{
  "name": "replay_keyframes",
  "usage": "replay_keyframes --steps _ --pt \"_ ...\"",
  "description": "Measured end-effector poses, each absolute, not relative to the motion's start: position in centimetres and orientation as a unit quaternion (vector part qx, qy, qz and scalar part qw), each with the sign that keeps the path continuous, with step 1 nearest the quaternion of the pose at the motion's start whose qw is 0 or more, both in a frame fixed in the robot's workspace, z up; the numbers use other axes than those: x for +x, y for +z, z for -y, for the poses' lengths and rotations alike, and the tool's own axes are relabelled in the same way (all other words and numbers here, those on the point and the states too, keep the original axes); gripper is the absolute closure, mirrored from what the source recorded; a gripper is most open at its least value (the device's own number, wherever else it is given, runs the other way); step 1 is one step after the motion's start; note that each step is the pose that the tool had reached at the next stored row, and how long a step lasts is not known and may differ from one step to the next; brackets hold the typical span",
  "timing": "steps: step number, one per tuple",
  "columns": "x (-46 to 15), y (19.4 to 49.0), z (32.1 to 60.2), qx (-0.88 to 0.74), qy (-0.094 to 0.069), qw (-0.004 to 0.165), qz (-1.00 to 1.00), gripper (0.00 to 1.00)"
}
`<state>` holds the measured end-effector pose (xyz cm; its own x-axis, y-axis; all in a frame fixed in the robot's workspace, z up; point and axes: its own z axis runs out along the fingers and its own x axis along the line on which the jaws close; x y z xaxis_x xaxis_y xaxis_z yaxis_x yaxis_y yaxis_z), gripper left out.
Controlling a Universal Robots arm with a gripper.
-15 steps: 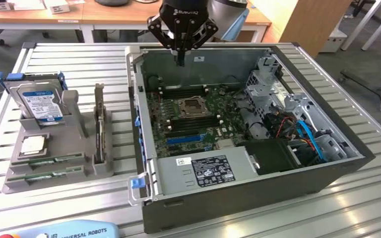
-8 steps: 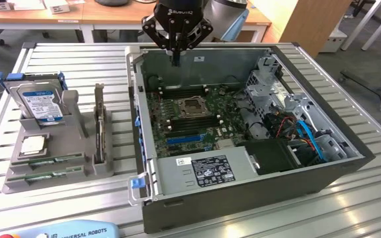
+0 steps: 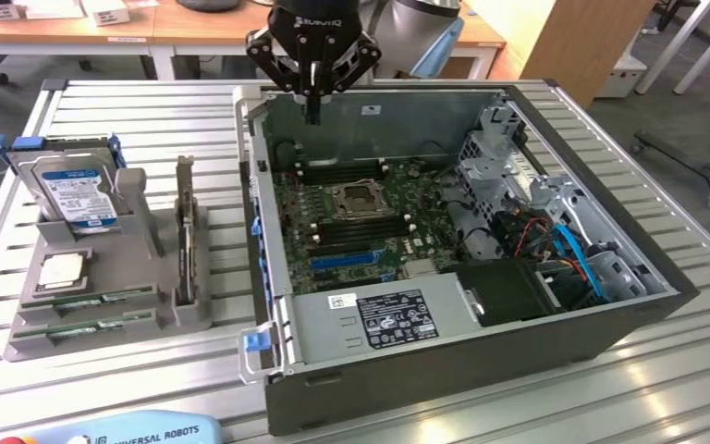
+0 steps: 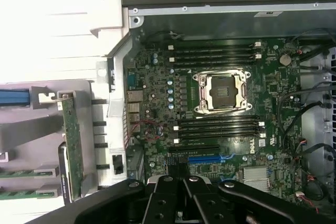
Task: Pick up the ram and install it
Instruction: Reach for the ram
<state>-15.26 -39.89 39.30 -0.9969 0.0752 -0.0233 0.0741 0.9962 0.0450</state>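
ram (image 3: 89, 301) flat in grey holder (image 3: 136, 208) on table (image 3: 133, 111), untouched. fingers (image 3: 313, 106) pinched shut, empty, over open case (image 3: 479, 365). pick-up not begun; probably needs fingers spread, lined along stick.

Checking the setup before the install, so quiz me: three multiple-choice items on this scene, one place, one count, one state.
1. The ram sticks lie: A in the grey holder; B in the motherboard slots; C on the table slats.
2. Ram sticks there: A one; B two; C four.
3. The gripper is: A open; B shut; C gripping a hard drive.
Answers: 1 A, both rest in the holder beside the case. 2 B, two green sticks side by side. 3 B, closed above the case.
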Motion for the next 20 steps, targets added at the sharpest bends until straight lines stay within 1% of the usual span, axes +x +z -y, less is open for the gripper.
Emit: replay_keyframes --steps 20 --pt "-19.1 39.2 39.9 0.037 0.022 0.012 -0.999 0.90"
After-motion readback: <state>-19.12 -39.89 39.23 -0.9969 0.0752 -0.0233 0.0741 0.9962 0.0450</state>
